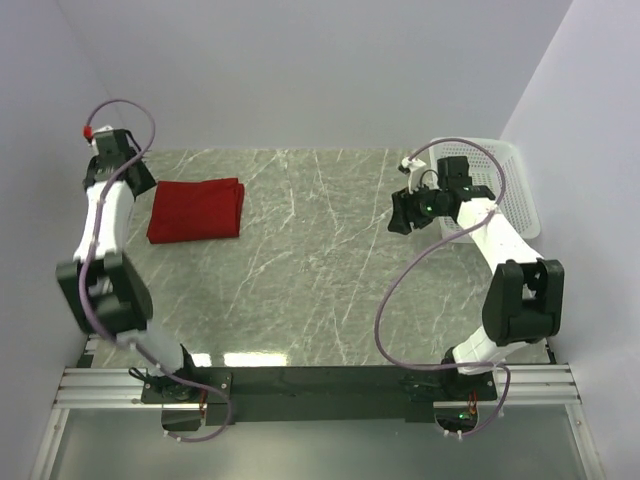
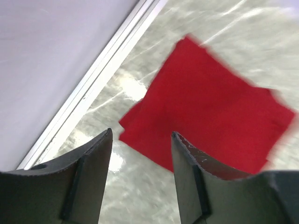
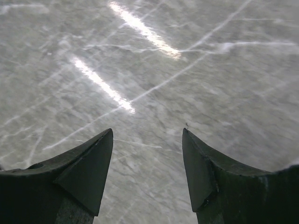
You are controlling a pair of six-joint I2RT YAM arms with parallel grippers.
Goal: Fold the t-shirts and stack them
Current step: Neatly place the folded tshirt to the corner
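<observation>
Left tool [image 2: 141,133] parted, empty, folded t-shirt [image 2: 210,116] beyond, basket [image 1: 515,188] only overhead

T-shirt [image 1: 197,209] on table [image 1: 320,260], far left; basket [image 1: 515,190] at far right edge; well apart.

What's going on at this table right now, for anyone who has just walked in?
Two robot arms are working on folding t-shirts. One red t-shirt lies folded into a neat rectangle at the far left of the table. The left gripper hovers above it, jaws open, holding nothing. The right gripper hangs open over the marble surface near the white basket, also holding nothing.
</observation>
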